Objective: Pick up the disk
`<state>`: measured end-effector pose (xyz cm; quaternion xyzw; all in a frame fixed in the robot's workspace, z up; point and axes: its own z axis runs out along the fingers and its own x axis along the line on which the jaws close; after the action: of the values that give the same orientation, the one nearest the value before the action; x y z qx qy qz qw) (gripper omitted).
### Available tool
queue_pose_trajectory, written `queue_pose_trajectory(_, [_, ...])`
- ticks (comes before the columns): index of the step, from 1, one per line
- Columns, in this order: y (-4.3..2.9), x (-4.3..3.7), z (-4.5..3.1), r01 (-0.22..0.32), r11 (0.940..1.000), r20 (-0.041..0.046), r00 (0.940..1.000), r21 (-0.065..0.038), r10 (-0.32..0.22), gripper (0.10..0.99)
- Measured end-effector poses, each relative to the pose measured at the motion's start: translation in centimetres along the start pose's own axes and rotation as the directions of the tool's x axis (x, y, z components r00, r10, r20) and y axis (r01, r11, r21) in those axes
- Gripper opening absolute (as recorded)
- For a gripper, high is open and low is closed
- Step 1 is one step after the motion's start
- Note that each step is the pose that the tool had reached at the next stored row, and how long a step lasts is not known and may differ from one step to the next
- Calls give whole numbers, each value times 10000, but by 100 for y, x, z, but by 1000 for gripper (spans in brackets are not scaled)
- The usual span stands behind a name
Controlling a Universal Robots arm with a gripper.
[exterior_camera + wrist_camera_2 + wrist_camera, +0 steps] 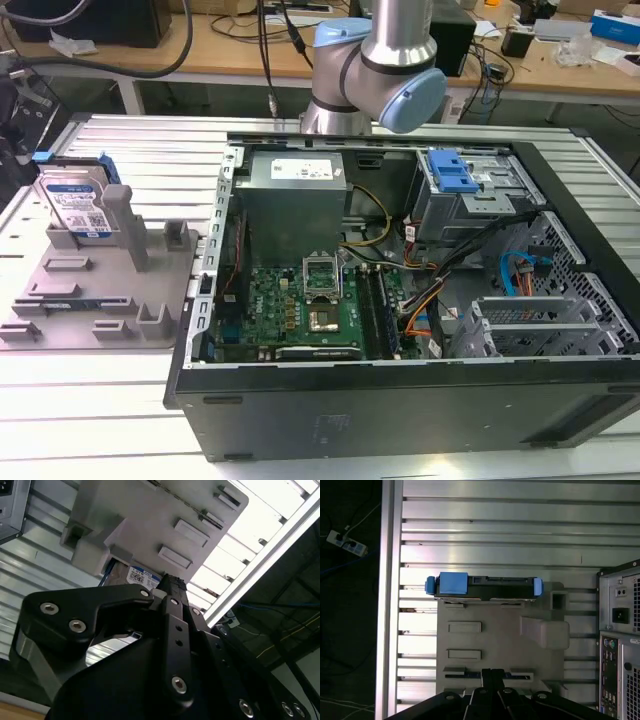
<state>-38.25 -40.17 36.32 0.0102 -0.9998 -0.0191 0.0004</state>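
Pincer is fully closed and empty over the grey fixture; the disk stands on edge in a slot ahead of the pincer, well apart, and is judged rigid, dense, smooth-faced and shock-sensitive, best pinched across its flat faces at the top edge.

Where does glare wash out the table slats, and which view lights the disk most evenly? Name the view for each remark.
In the second wrist view, the table slats burn out to white past the grey fixture, while the claw is dark. In the first wrist view, a milder glare patch lies on slats beside the fixture. In the exterior view, the disk is evenly lit.
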Motion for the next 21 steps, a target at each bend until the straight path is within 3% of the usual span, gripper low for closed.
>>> queue_pose_trajectory(5, [0,0,1,872,9962,-33,9962,-2,-872,106])
queue_pose_trajectory(7, [0,0,2,1494,9888,-57,9888,-4,-1494,106])
queue_pose_trajectory(9, [0,0,3,2365,9716,-91,9716,-9,-2365,106])
queue_pose_trajectory(11, [0,0,3,2718,9624,-104,9623,-13,-2718,106])
queue_pose_trajectory(14, [0,-1,3,3395,9406,-129,9405,-22,-3395,106])
queue_pose_trajectory(16, [0,-2,3,4027,9153,-154,9152,-31,-4027,106])
queue_pose_trajectory(18, [0,-2,3,4342,9008,-166,9006,-37,-4342,106])
queue_pose_trajectory(19, [0,-2,3,4596,8881,-176,8879,-41,-4596,106])
queue_pose_trajectory(20, [0,-2,3,4902,8716,-188,8714,-47,-4902,106])
queue_pose_trajectory(21, [0,-2,3,5063,8623,-194,8621,-51,-5063,106])
